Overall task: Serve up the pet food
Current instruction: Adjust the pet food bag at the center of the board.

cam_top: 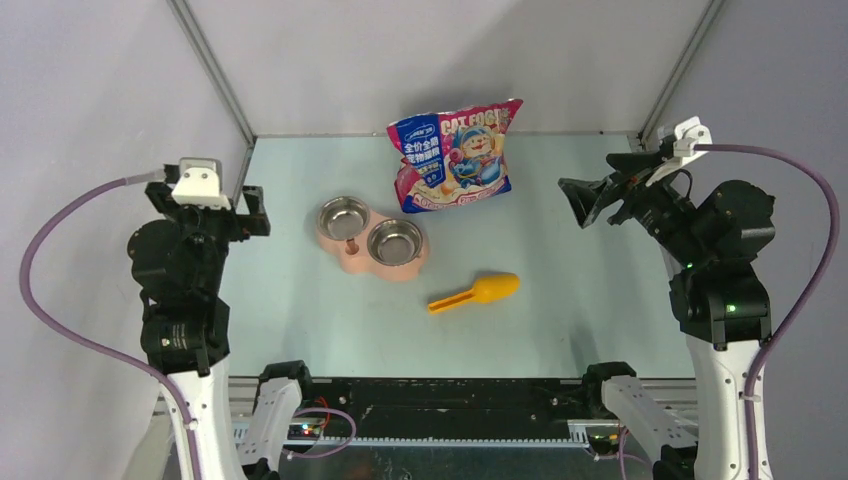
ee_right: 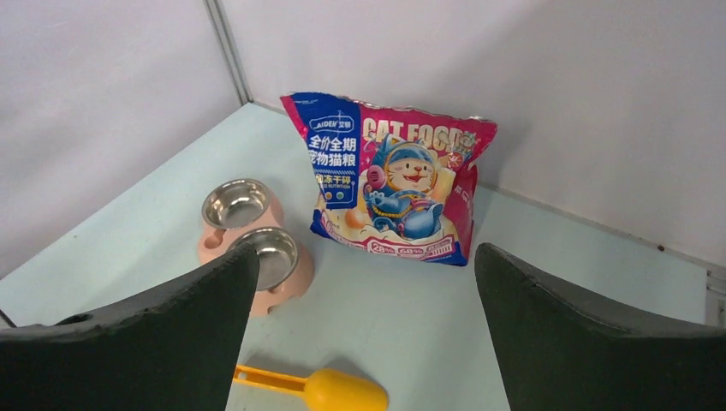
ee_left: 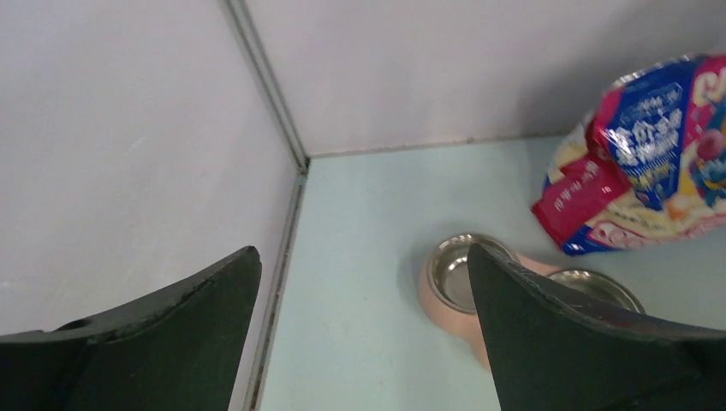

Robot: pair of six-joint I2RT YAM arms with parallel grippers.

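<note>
Both arms were mostly black, with round joint housings. The left arm [cam_top: 180, 265] and the right arm [cam_top: 715, 250] each had a white lower link [cam_top: 205, 410] at the near edge of the bench and a white block [cam_top: 197, 182] on the wrist. A pale purple cable [cam_top: 55, 240] looped out from each wrist. Small green lights [cam_top: 731, 308] glowed on the right arm. The left gripper [ee_left: 361, 250] and the right gripper [ee_right: 366, 248] each had two broad, matt black fingers [ee_left: 556, 342] that narrowed to a tip.
</note>
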